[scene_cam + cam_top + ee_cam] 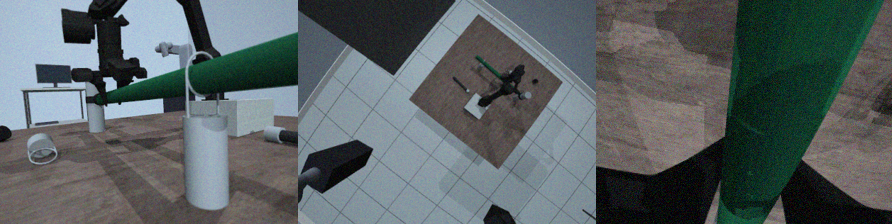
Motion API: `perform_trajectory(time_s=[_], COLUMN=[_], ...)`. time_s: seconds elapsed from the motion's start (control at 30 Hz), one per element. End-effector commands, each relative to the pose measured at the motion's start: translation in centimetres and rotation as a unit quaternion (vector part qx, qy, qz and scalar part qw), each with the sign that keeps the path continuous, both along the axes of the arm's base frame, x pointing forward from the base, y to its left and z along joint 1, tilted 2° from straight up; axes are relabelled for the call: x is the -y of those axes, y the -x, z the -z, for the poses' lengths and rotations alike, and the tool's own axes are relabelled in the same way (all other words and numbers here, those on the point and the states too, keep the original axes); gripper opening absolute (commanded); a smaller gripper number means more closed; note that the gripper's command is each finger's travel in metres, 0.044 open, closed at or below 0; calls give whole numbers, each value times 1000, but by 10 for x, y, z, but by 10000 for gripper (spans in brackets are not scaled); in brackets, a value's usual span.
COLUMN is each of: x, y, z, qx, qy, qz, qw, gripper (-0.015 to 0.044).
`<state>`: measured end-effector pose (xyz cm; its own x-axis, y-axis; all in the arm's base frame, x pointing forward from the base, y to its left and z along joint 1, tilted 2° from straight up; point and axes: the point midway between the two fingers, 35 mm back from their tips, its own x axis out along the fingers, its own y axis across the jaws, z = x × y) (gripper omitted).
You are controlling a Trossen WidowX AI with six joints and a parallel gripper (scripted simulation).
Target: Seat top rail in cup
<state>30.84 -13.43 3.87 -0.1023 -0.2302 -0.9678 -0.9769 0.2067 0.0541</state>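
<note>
An open white cup (42, 149) lies on its side at left. My gripper (113, 93) is clamped on the green rail (227, 72), whose far end meets the dark band (93, 99) on the big post (96, 117). The rail runs through the wire loop (193, 76) on the near post (206, 161), above the wooden table (106, 184). My arm (110, 42) reaches down from above.
</note>
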Motion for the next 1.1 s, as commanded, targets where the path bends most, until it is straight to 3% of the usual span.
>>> perform_trajectory(time_s=[0.0, 1.07], x=[5, 12], y=[-2, 2], z=[-2, -1], qx=[3, -2], qy=[6, -1], qz=[-1, -1], qw=[1000, 1000], gripper=[0, 0])
